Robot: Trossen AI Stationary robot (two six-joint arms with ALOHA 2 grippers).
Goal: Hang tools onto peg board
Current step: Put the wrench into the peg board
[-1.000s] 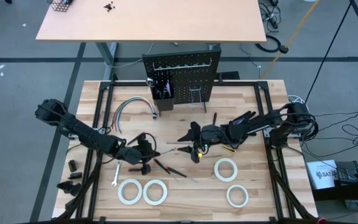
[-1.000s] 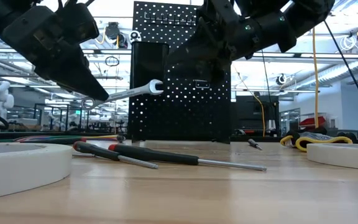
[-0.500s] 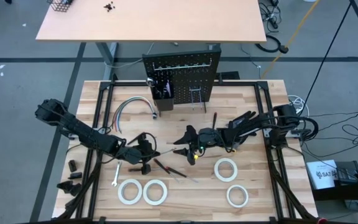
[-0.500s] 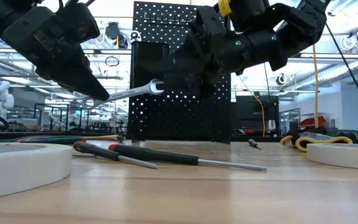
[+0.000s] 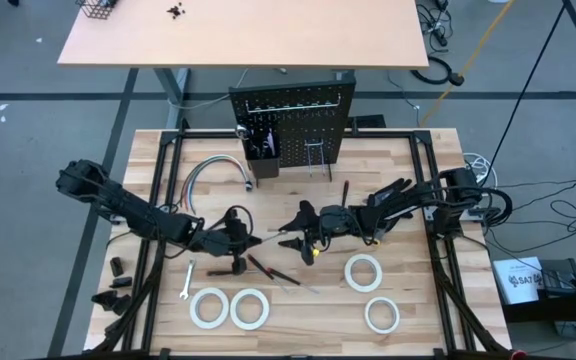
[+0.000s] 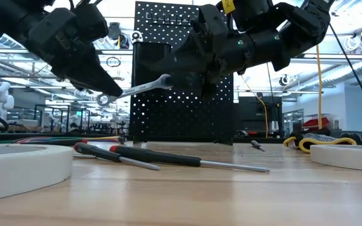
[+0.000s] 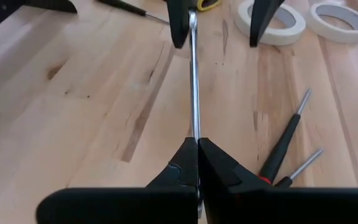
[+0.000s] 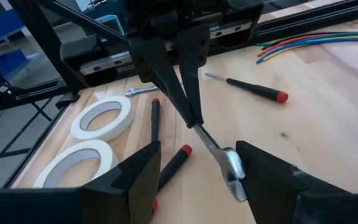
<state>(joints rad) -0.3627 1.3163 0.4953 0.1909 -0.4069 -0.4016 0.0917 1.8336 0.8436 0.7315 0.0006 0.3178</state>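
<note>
Our left gripper is clamped on one end of the wrench, held above the tabletop. Our right gripper straddles the free end, fingers spread. Closing off-centre could twist it loose before it reaches the peg board.

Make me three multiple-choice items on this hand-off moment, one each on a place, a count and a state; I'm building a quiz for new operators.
1. Where is the wrench that the left gripper holds?
A. flat on the table
B. in the air between both grippers
C. on the peg board

2. How many white tape rolls lie on the table?
A. two
B. four
C. six

3. How is the right gripper?
A. open
B. shut on the wrench
C. shut on a screwdriver

Answers: 1 B, the low view shows it lifted. 2 B, the high view shows four. 3 A, its fingers stand apart around the wrench's end.
</note>
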